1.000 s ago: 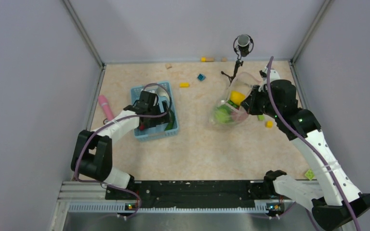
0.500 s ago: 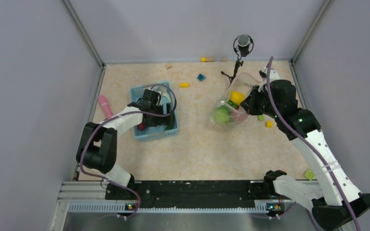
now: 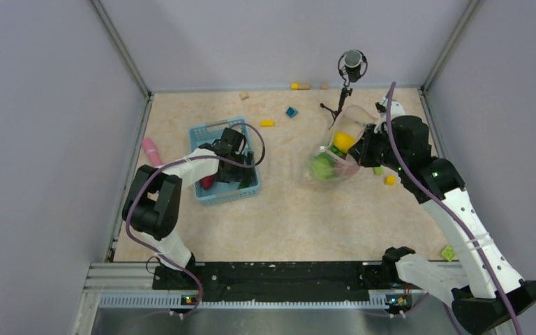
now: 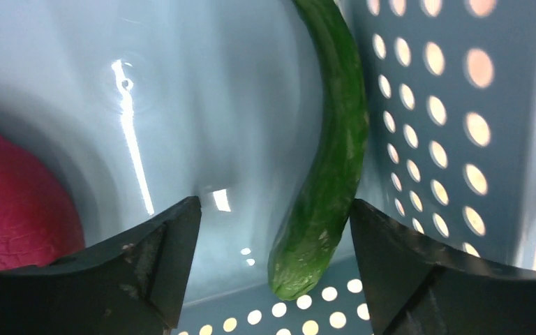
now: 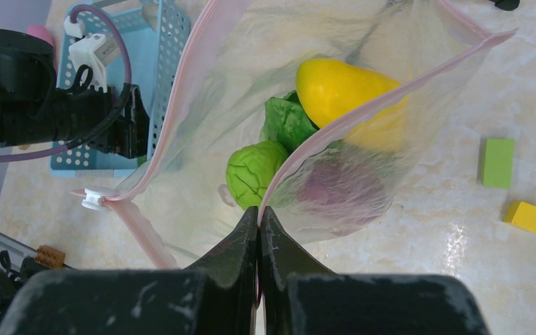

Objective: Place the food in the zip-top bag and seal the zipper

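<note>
Beige tabletop [image 3: 286, 216], cucumber [image 4: 324, 160] in blue basket [image 4: 433, 105]

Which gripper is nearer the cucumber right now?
Left. The left gripper, open, straddles the cucumber in the basket; the right gripper is across the table, shut on the zip-top bag.

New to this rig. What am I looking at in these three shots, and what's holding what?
Two robot arms are bolted at the near edge of a table. The overhead view shows both; the other two come from wrist cameras. The left tool is open inside a blue basket, its fingers either side of a cucumber, with a red-purple piece beside it. The right tool is shut on the edge of a clear zip-top bag, mouth open, holding a yellow citrus and green pieces. A pink stick and small blocks lie loose.
</note>
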Robot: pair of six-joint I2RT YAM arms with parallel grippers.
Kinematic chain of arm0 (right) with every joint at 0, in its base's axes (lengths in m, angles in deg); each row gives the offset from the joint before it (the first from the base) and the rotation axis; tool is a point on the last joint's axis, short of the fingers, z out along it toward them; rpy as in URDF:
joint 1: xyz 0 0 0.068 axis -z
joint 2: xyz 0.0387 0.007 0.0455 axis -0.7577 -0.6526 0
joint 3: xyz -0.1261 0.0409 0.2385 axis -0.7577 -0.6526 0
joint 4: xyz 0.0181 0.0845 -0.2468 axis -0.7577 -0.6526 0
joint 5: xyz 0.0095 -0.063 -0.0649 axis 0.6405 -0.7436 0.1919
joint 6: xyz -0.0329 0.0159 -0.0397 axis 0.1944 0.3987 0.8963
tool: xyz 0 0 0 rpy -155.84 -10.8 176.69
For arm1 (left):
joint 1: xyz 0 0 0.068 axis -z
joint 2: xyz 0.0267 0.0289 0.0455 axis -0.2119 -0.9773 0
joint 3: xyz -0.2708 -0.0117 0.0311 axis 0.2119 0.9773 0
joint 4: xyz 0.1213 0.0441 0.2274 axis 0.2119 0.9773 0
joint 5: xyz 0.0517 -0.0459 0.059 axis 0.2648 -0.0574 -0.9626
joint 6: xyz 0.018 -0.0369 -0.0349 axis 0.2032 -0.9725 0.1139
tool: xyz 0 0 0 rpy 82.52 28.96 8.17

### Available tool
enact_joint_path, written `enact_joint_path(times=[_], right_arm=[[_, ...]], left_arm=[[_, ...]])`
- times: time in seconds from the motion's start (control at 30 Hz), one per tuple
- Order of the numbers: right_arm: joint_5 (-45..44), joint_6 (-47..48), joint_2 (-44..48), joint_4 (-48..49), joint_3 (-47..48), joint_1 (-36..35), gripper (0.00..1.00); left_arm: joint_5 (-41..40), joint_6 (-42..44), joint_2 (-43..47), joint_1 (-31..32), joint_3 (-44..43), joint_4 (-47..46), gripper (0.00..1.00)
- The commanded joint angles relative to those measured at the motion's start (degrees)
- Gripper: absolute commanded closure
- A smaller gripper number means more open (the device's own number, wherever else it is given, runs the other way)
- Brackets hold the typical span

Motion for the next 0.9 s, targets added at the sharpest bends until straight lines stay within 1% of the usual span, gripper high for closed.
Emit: enact_joint_path(times=[0.0,0.1,0.13,0.2,0.27,0.37,0.43,0.5,0.67,0.87], right_arm=[[0.1,1.1,1.0,1.3,0.2,0.5,1.00],[-0.1,1.1,1.1,1.3,0.1,0.5,1.00],[-0.1,1.1,1.1,1.3,0.1,0.6,1.00],[-0.1,1.1,1.1,1.3,0.1,0.6,1.00],[-0.2,1.2,1.3,1.4,0.0,0.5,1.00],[-0.6,1.2,1.3,1.4,-0.1,0.5,1.00],[-0.5,1.2,1.6,1.3,-0.2,0.5,1.00],[-0.4,1.3,2.2,1.4,-0.4,0.5,1.00],[-1.3,1.2,3.1,1.4,-0.6,0.5,1.00],[-1.3,1.3,3.2,1.4,-1.1,0.5,1.00]], left_arm=[[-5.9,-1.0,-1.1,0.2,-3.1,2.2,0.21],[-4.8,-1.1,-1.4,0.3,-3.2,2.0,0.33],[-5.0,-1.2,-1.5,0.3,-3.2,2.0,0.39],[-5.5,-1.5,-1.6,0.2,-3.3,2.1,0.45],[-5.7,-1.7,-1.6,0.3,-3.4,2.2,0.54],[-5.3,-1.8,-1.9,0.3,-3.4,2.0,0.64],[-4.6,-1.8,-2.0,0.3,-3.3,1.8,0.68],[-3.2,-1.7,-2.0,0.3,-2.9,1.1,0.75],[-1.9,-2.0,-0.1,0.3,-1.3,-0.8,1.00],[-3.2,-2.3,6.6,0.3,0.4,-1.8,1.00]])
